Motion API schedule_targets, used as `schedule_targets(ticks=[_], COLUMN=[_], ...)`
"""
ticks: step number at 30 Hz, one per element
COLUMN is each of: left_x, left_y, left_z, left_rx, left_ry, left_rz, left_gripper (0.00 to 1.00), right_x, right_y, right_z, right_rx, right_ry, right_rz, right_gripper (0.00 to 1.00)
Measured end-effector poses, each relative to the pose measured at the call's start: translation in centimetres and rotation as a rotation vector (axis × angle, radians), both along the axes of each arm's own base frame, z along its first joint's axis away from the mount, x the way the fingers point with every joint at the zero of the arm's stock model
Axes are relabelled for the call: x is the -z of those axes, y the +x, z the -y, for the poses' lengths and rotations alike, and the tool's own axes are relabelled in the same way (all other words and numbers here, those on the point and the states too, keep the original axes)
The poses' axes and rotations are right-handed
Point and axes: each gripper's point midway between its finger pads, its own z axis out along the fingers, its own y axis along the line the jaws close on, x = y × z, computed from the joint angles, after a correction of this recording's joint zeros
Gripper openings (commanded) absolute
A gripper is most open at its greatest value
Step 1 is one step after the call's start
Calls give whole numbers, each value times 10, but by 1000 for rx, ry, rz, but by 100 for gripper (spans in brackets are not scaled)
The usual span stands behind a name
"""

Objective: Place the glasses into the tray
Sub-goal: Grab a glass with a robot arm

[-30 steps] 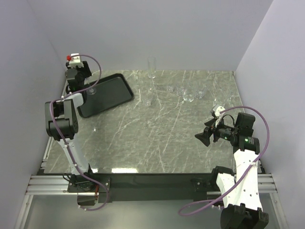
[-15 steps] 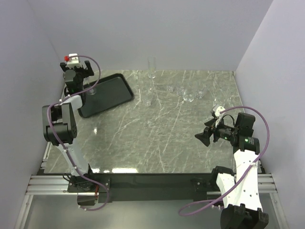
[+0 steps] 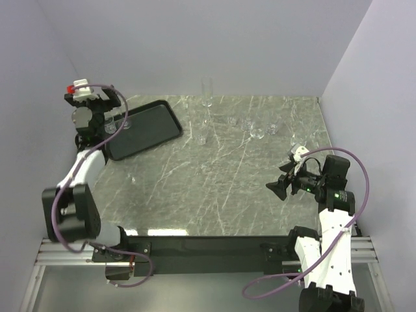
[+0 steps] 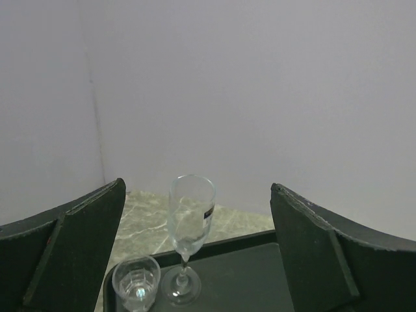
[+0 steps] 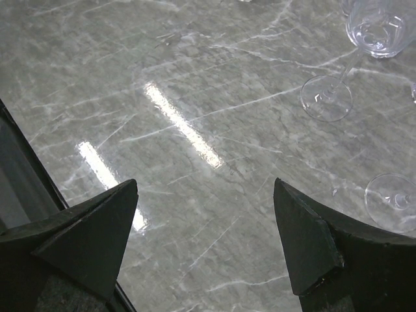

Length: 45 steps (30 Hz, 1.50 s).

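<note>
The black tray [image 3: 146, 129] lies at the far left of the marble table. A flute [image 4: 189, 224] and a short tumbler [image 4: 136, 284] stand upright at its left end [image 4: 260, 273]; they also show in the top view [image 3: 125, 122]. My left gripper [image 3: 97, 117] is open and empty, raised just in front of them, and both glasses show between its fingers [image 4: 196, 185]. Several more glasses stand on the table at the back: a tall flute [image 3: 207, 93], a stemmed glass [image 3: 202, 134] and others [image 3: 258, 132]. My right gripper [image 3: 276, 186] is open and empty over bare marble [image 5: 205, 183].
In the right wrist view a wine glass [image 5: 379, 29] stands at the upper right, and another glass's base [image 5: 391, 198] lies at the right edge. The left and back walls stand close to the tray. The table's near edge [image 5: 26, 188] is at the left of that view.
My left gripper has drawn back and swung left away from the flute, which stays standing on the tray. The right arm has not moved.
</note>
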Motion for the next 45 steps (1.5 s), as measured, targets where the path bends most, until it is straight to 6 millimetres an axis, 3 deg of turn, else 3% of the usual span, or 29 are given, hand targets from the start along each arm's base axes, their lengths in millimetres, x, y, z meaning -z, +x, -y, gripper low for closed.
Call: schedule_targets(ticks=[4,7,12,17,21,30,37,41,45], left_x=[-29,-38,-23,10,33,54,60,62,62], left_y=[-42,-73,-118,-141,-151,-161,-164,-164,-164], left_z=[7,13,24,40,50,91,97,98,98], left_rx=[5,13,32,90,120,239,256,260,260], left_ry=[-49,-85,-171,-236,-248,-232,-221,-221,-221], left_rz=[42,43,-10,-116,-190,-296,-324,-332,-332], left_gripper=[99,99,100,99,99,99,99,100,99], right_x=[-11,-28,-69,-98,-107,-118,-125,-115,-92], right_y=[-1,0,6,15,29,62,85,104,128], right_z=[0,0,2,8,25,80,114,126,135], right_rx=[3,10,42,106,251,679,922,985,1028], right_ry=[-4,-9,-3,16,24,69,152,174,172], right_rz=[18,45,93,93,50,3,16,-23,-113], right_gripper=[91,91,90,89,88,90,93,93,93])
